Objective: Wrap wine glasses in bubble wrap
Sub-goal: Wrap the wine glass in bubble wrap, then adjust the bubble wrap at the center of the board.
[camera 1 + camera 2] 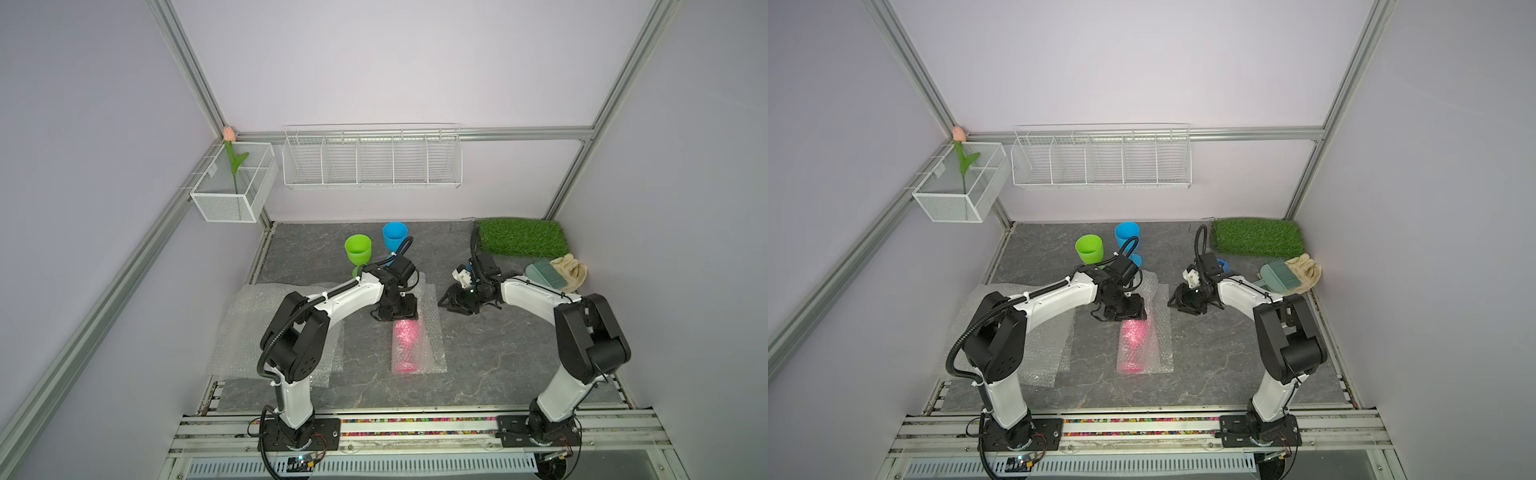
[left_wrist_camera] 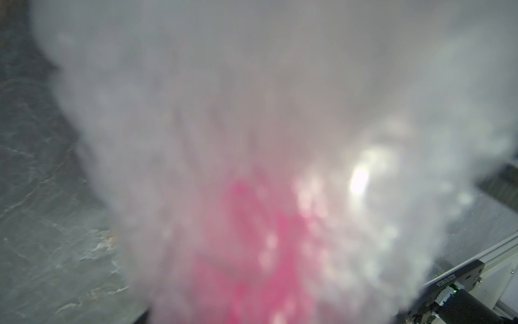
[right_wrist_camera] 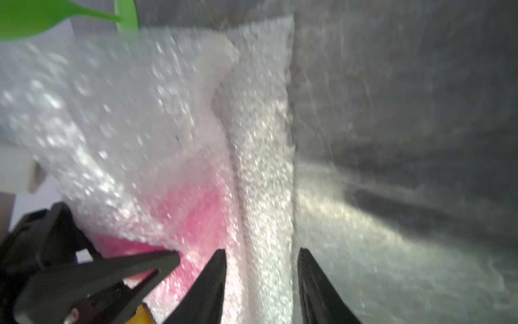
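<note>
Wrap (image 2: 252,112) sits so close to your left wrist lens that it shows only as a white blur, with the pink goblet (image 2: 252,252) glowing through it. In both top views that goblet lies on its side in the middle of the table (image 1: 498,353). Its foot points toward the arm bases and its bowl toward the far wall. The sheet is folded over it, and a flat strip is left lying along its right side.

Your left gripper (image 1: 395,311) is down on the bowl end of the bundle. The film and the wrist hide its tips, so whether it is clamped on the bundle or merely resting there cannot be told.

Your right gripper (image 3: 260,252) is released. Its two fingers (image 3: 215,280) stand apart, astride the line of the flat strip, and they hold nothing. From above it sits just beside the bundle's right edge.

Look past your left wrist and you see the green goblet (image 1: 358,248) and the blue goblet (image 1: 395,236) upright, close together. The left arm hides part of the blue one's stem. Spare sheets (image 1: 249,328) lie flat on the left side of the table, partly under your left arm.
</note>
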{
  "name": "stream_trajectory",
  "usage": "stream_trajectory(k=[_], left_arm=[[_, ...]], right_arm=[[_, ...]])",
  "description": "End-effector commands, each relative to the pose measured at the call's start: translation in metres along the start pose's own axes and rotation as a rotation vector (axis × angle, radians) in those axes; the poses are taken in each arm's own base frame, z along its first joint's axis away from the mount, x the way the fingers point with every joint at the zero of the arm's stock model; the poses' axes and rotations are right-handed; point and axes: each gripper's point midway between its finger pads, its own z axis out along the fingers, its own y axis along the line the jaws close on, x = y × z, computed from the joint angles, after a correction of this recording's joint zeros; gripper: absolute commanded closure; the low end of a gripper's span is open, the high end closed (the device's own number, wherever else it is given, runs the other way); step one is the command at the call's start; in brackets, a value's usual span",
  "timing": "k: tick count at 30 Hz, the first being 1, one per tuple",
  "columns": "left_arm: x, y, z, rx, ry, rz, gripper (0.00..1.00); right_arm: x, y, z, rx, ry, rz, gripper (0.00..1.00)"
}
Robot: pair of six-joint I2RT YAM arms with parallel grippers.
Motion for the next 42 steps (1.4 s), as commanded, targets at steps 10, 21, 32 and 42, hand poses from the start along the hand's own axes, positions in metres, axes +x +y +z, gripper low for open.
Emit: stream_trajectory(k=[10,21,32,42], left_arm=[[0.018,0.037,0.020,-0.180,0.100,-0.045,0.38],[0.018,0.035,0.024,-0.168,0.106,-0.049,0.38],[0.012,0.032,0.025,-0.161,0.097,-0.061,0.38],[0.013,0.029,0.031,-0.143,0.112,-0.074,0.38]], right_arm=[[0.098,0.005,0.035,-0.148,0.176,0.056,0.19],[0.102,0.052,0.033,-0.397,0.157,0.056,0.24],[0.119,0.061,0.030,-0.174,0.137,-0.066,0.27],[0.122,0.077,0.032,-0.023,0.099,-0.159,0.38]])
